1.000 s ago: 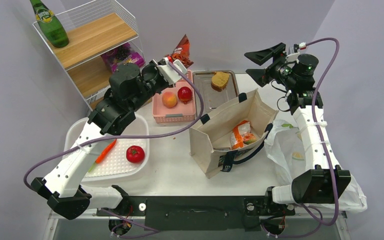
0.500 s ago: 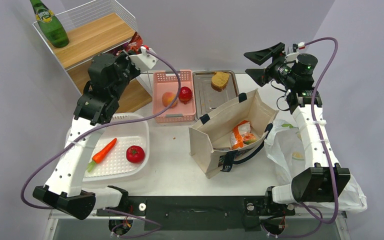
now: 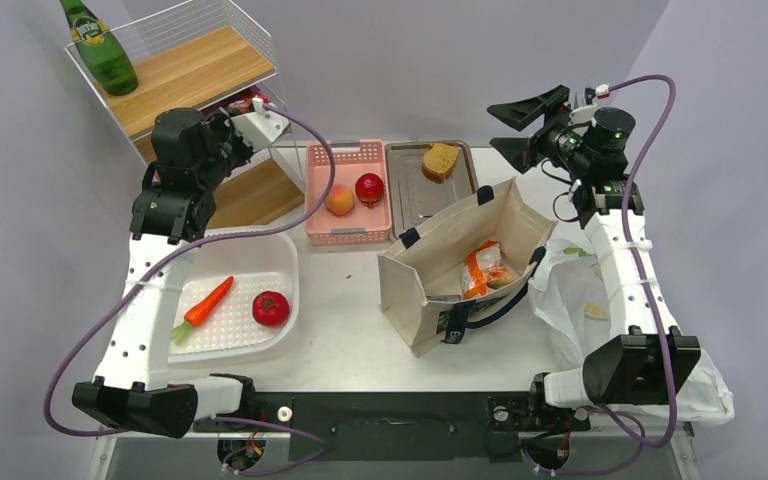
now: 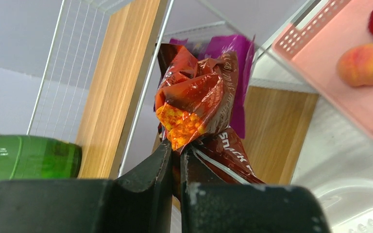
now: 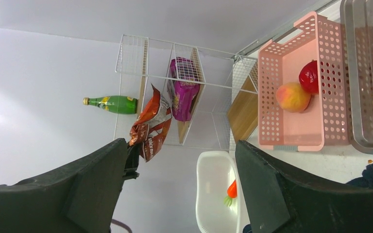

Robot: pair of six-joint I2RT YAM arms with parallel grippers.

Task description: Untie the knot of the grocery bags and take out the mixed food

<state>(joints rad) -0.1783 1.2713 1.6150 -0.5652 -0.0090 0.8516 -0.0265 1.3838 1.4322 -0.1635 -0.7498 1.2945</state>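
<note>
My left gripper (image 3: 257, 106) is shut on a red-orange crisp packet (image 4: 196, 97), held up at the front of the wire shelf (image 3: 175, 75). That same packet (image 5: 149, 126) shows in the right wrist view. The cream canvas tote (image 3: 430, 265) stands open mid-table with another orange packet (image 3: 482, 268) inside. The whitish plastic bag (image 3: 570, 290) lies crumpled beside my right arm. My right gripper (image 3: 516, 128) hovers open and empty above the table's far right. A peach (image 3: 338, 200) and red fruit (image 3: 369, 187) lie in the pink basket (image 3: 348, 236). A carrot (image 3: 205, 303) and tomato (image 3: 270, 307) lie in the white tub (image 3: 282, 262).
A green glass bottle (image 3: 100, 50) stands on the top shelf. A purple snack packet (image 4: 238, 48) sits on the middle shelf behind the held packet. A steel tray (image 3: 407, 195) with a slice of bread (image 3: 441, 160) sits behind the tote.
My left arm has swung left from over the pink basket to the wire shelf, carrying the crisp packet. The right arm has not moved.
</note>
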